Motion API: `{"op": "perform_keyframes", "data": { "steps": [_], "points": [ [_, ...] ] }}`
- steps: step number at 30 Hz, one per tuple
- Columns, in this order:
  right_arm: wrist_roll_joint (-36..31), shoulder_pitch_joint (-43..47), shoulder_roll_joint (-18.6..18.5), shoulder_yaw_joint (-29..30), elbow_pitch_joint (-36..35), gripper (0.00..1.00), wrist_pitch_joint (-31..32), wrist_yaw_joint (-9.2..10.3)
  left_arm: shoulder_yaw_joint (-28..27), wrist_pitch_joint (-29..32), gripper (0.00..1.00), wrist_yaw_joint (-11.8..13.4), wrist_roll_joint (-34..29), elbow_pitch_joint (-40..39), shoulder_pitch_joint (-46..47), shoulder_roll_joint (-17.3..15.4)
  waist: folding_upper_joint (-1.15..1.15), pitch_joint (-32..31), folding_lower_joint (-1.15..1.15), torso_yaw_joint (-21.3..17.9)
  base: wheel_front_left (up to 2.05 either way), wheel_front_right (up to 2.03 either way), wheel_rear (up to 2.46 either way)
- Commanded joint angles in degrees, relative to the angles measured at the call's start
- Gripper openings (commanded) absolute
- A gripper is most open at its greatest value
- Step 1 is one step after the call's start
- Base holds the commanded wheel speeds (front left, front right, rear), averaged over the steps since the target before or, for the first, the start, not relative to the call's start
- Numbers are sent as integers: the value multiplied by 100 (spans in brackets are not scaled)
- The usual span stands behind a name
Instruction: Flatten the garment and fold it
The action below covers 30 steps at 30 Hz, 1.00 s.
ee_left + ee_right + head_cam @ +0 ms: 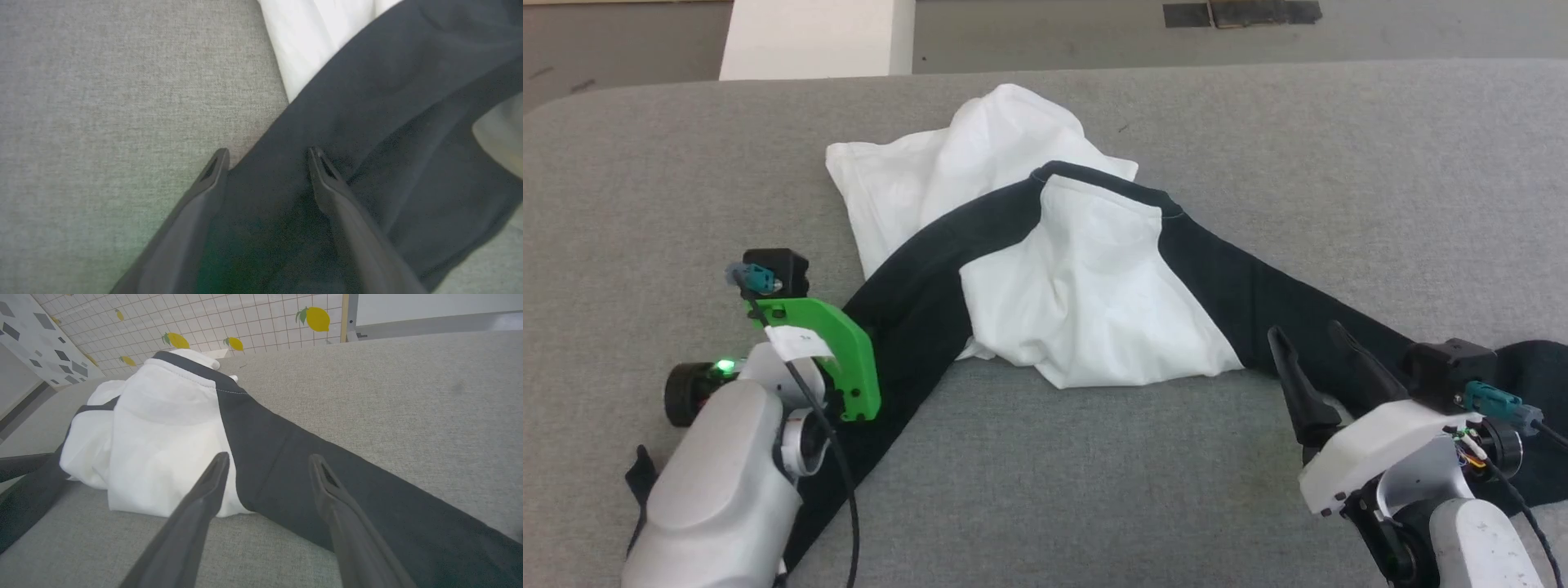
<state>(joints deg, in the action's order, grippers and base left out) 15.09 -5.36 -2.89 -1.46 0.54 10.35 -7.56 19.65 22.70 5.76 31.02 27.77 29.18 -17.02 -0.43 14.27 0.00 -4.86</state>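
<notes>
Head view has the soft white T-shirt with black sleeves and shoulders (1086, 286) lying crumpled in the middle of a grey cloth-covered table (1298, 147), its white body bunched in folds and its two long black sleeves stretched out toward the near corners, one to each arm. The left gripper (268, 153) sits low over the left sleeve, under a bright green plastic bracket (849, 351) on its wrist. From the left wrist view its two dark fingers (339, 200) stand wide apart with black cloth lying between and beneath them. One tip is at the sleeve's edge, beside bare grey table, and the other is over the sleeve itself. Nothing is pinched, and I cannot tell whether the tips touch the fabric. The right gripper (269, 456) is lifted clear of the table near the right sleeve, its fingers also spread wide and holding nothing. In the right wrist view they point at the shirt, one tip in line with the white body, the other with the black sleeve. Behind the table stands a white tiled wall printed with yellow lemons (245, 318).
</notes>
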Motion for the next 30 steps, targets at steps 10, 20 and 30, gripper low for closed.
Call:
{"op": "perform_keyframes", "data": {
  "steps": [10, 20, 30],
  "points": [
    [8, -147, 2, 4, 41, 100, -40, 8, 171, 147, 0, -162, -45, -102, -37, -168, 41, 118, 0, -65, 0, 0, 0],
    [-31, 53, 2, 137, 118, 100, -14, 8, -307, -1618, 0, -73, 101, -1634, -1038, -191, 41, -485, 0, 136, 0, 0, 0],
    [-51, 338, 2, 245, -31, 100, 116, 8, -1246, -1194, 0, 1051, 727, -3465, -3651, -483, 41, -809, 0, 456, 0, 0, 0]
  ]
}}
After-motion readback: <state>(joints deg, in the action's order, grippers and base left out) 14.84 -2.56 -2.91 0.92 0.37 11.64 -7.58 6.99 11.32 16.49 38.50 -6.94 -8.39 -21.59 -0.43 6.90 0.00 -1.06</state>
